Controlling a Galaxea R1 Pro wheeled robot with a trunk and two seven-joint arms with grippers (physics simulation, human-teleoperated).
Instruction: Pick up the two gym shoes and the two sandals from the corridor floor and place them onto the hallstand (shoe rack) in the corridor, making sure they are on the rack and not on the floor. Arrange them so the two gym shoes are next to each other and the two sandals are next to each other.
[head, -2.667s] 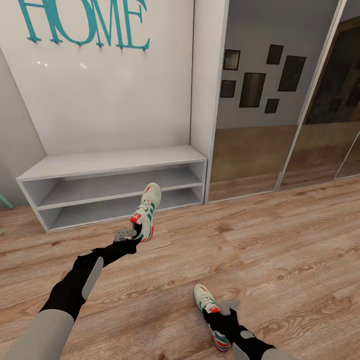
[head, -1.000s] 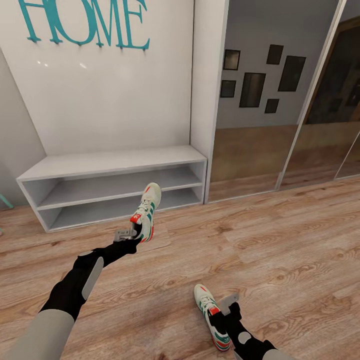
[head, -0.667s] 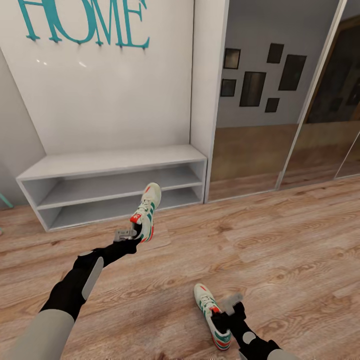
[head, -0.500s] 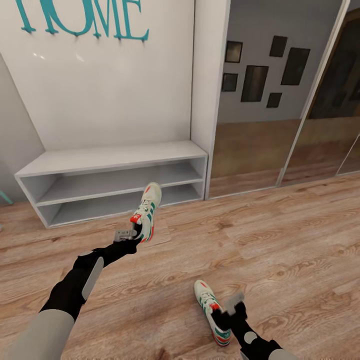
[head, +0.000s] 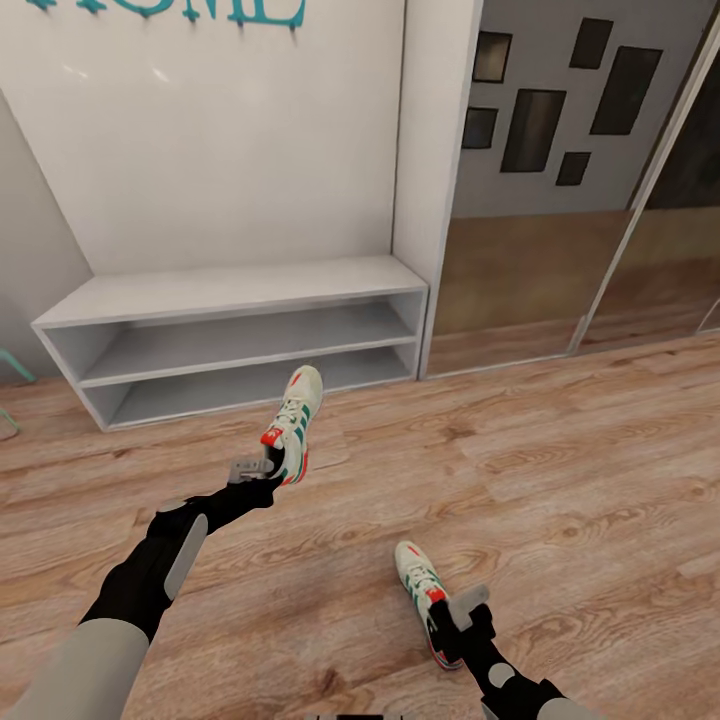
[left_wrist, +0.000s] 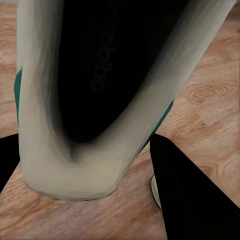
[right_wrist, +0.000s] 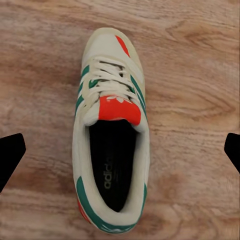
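Note:
A white gym shoe (head: 294, 420) with green stripes and a red-orange heel hangs just above the corridor floor (head: 560, 470), toe toward the grey unit. My left gripper (head: 262, 466) is shut on its heel; in the left wrist view the heel (left_wrist: 75, 165) sits between the dark fingers (left_wrist: 195, 195). The other gym shoe (head: 418, 580) lies flat on the planks. My right gripper (head: 453, 612) hovers open over its heel; from the right wrist the shoe (right_wrist: 112, 150) lies between the spread fingertips (right_wrist: 10, 155). The two sandals are partly in view at the left edge.
A low light grey two-tier open unit (head: 240, 345) stands against a white panel with teal letters; I cannot tell whether it is the hallstand. Mirrored sliding doors (head: 560, 200) fill the wall to its right. Open wood floor stretches to the right.
The whole picture has shifted, so the camera moved: the grey unit and the letters sit higher now. The left arm holds its shoe as before. The right gripper stays over the floor shoe.

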